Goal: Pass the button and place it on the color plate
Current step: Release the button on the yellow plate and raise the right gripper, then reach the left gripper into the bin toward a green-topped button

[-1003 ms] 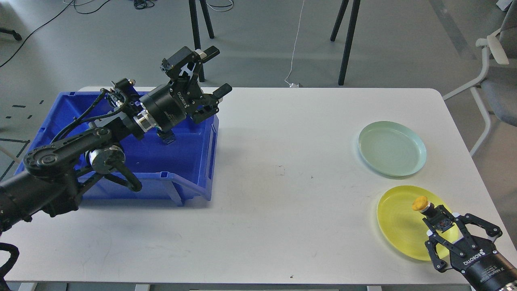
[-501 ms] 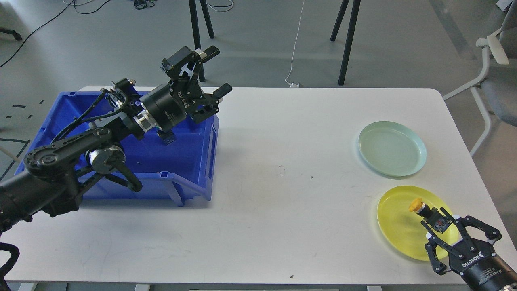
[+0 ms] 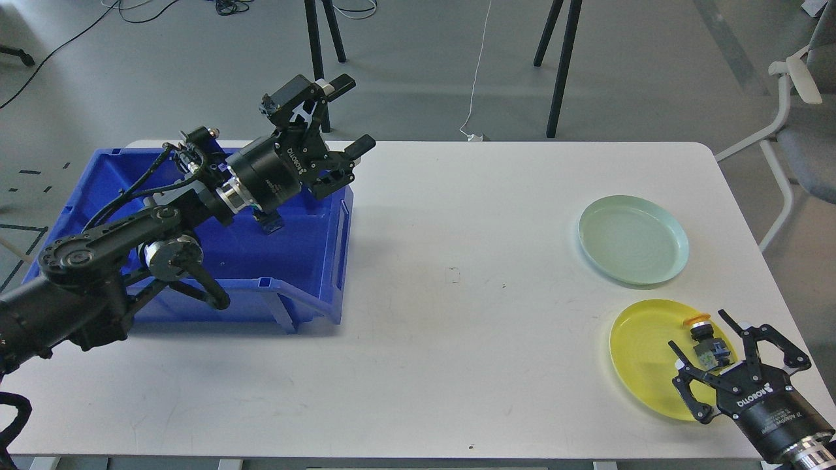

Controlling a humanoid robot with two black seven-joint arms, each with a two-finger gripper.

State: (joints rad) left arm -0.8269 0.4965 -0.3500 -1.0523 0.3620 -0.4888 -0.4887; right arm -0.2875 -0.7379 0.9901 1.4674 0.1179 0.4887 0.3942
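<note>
The button lies on its side on the yellow plate, toward the plate's right part, with its orange cap pointing to the plate's far rim and its dark body toward the near rim. The right gripper sits over the plate's near right edge with its fingers spread wide on either side of the button; no finger seems to press on it, so it looks released. The left gripper hangs well off to the left of the plate, above the blue bin, fingers apart and holding nothing. A pale green plate lies just beyond the yellow plate.

The button looks small, light and rigid, a hard plastic part that will not crush. Its round cap would probably roll or slip; the squarer dark body seems the surer place to grip.
</note>
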